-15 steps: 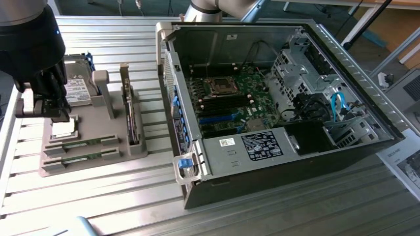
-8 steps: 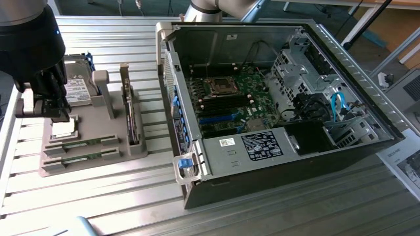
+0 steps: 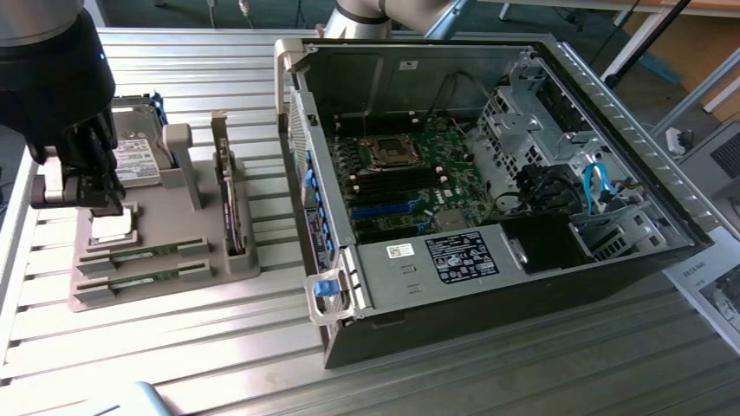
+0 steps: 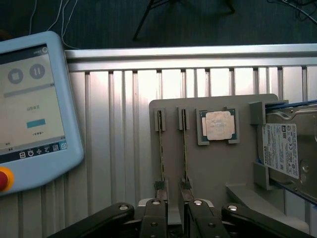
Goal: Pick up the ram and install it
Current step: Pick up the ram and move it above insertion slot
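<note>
Two ram sticks stand on edge in slots of a grey holder (image 3: 173,290): one ram (image 3: 145,256) and a second ram (image 3: 141,280) beside it. In the wrist view they are thin green strips, ram (image 4: 160,148) and ram (image 4: 185,148). My gripper (image 3: 76,198) hangs above the holder's end, by the ram sticks. In the wrist view the gripper (image 4: 175,214) is open, its fingers (image 4: 153,218) apart with nothing between them, just short of the sticks' near ends. The open computer case (image 3: 601,95) shows the motherboard with its memory slots (image 3: 399,206).
A hard drive (image 4: 285,148) with a white label stands in the holder next to the processor chip (image 4: 218,125). A blue-rimmed teach pendant (image 4: 29,99) lies on the slatted metal table (image 4: 114,114). The case's walls rise at the exterior view's right.
</note>
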Controlling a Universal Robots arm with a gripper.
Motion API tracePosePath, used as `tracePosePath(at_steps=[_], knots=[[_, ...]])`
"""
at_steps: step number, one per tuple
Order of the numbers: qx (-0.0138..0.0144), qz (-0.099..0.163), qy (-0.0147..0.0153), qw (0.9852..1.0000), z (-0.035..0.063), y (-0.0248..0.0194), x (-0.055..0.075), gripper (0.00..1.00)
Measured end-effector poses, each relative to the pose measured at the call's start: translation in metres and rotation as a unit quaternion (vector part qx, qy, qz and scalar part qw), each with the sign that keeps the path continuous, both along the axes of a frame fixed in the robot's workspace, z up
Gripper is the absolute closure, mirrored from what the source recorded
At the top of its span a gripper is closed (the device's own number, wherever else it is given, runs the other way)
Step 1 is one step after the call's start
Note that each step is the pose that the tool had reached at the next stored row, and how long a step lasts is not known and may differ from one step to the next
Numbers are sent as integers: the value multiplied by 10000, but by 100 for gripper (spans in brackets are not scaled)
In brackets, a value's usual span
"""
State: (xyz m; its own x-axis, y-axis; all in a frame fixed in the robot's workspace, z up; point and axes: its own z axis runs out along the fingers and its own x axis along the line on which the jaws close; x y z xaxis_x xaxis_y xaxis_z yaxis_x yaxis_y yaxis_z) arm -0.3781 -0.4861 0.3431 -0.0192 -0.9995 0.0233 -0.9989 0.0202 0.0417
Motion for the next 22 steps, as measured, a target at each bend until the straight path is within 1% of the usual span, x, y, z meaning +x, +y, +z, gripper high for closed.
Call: tracePosePath(at_steps=[8,13,20,22], knots=[[0,0,0,10000,-4,0,0,76],[0,3,0,10000,-36,-7,0,76],[0,9,0,10000,-153,-43,0,76],[0,18,0,10000,-252,-63,0,76]])
